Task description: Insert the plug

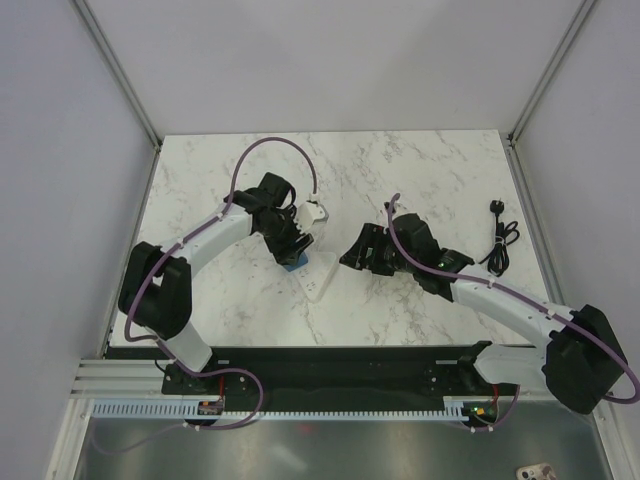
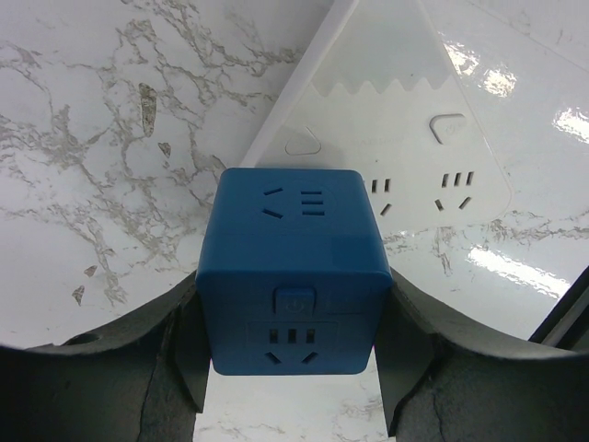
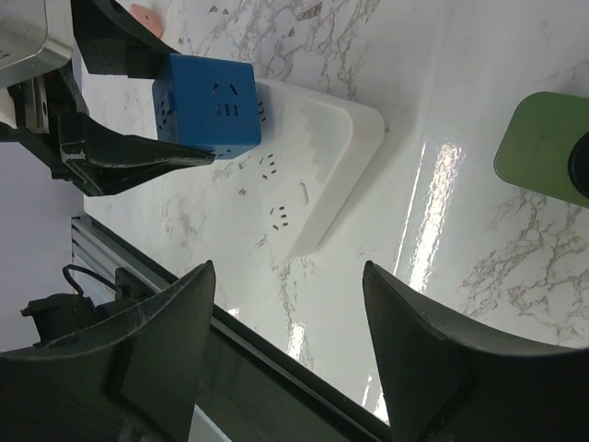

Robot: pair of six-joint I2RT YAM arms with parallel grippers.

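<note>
Blue cube [image 2: 293, 230] fills the left wrist view, a socket block held in the air at the near edge of a white power strip [image 2: 414, 138]. The left gripper [image 2: 293, 295] is clamped on it, one finger pressed to each side. To its right, the right gripper [image 3: 290, 276] hangs over the marble table [image 1: 420, 160] with its claw spread wide and nothing between or touching the fingers. A green object [image 3: 538, 138] lies beside it, partly cut off. No view shows the yellow plug.
</note>
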